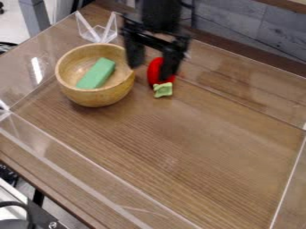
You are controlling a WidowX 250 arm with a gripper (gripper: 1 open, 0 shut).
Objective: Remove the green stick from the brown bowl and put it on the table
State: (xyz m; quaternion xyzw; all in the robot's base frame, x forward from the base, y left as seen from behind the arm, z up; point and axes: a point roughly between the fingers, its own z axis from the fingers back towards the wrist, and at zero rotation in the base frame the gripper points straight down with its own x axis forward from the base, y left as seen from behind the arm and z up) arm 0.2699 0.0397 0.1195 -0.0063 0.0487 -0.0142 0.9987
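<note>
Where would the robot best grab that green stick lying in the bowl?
Probably from straight above, pinching the green stick across its narrow width near the middle. It lies flat and slanted inside the brown bowl, whose thick walls block any sideways approach. The pincer is open.

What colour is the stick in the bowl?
Light green. The stick lies inside the brown bowl, seen in the camera view.

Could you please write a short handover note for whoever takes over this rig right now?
Gripper: open, empty, pointing down, hanging above the table between the brown bowl and the red strawberry toy, partly hiding the toy.
Green stick: lying inside the brown bowl, untouched.
Brown bowl: upright at the back left of the table.
Done: nothing yet; no grasp made.
Left: bring the gripper over the bowl, grip the stick, lift it out, set it on bare tabletop.
</note>
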